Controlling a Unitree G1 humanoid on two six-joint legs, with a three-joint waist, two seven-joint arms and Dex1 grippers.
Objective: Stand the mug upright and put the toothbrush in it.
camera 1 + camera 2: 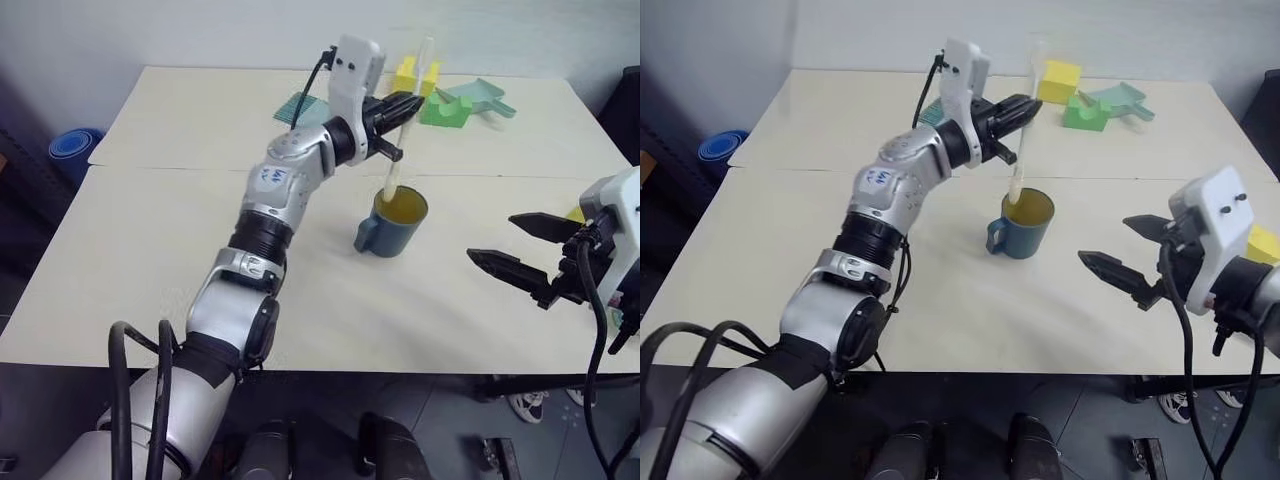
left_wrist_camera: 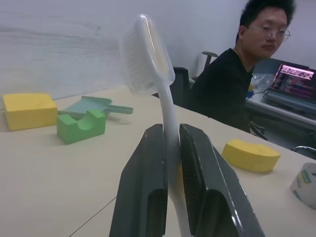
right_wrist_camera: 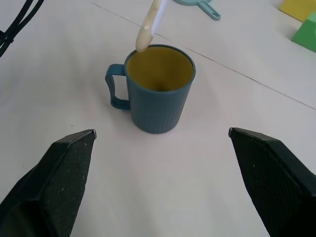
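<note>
Left eye view: the mug (image 1: 392, 222) stands upright near the middle of the frame on the pale table (image 1: 150, 250), its handle turned toward the lower left and its yellowish inside showing; the toothbrush (image 1: 405, 120) rises steeply above it, bristle head at the upper centre of the frame, lower end at the mug's rim; the left gripper (image 1: 405, 105), upper centre, is pressed together on the handle partway up; the right gripper (image 1: 520, 245) hangs at the right edge, its two black fingers spread wide and holding nothing, well apart from the mug; a yellow block (image 1: 408, 72), a green block (image 1: 445, 110) and a light-teal dustpan (image 1: 485, 98) lie along the upper right.

Right eye view: the same layout, with the mug a little right of centre and the toothbrush's tip just over the rim.

Left wrist view: the two dark fingers (image 2: 143, 197) pinch the white handle between them at the bottom centre; the bristle head stands at the upper centre; the yellow block and green block sit at the left, another yellow sponge (image 2: 251, 155) at the lower right, a tape roll (image 2: 307, 183) at the right edge; a person (image 2: 232, 84) in black sits at the upper right beside a laptop (image 2: 295, 81).

Right wrist view: the mug stands upper centre; the toothbrush's cream end hangs at its far rim, and I cannot tell if it touches; the spread fingers (image 3: 64, 177) fill both lower corners.
</note>
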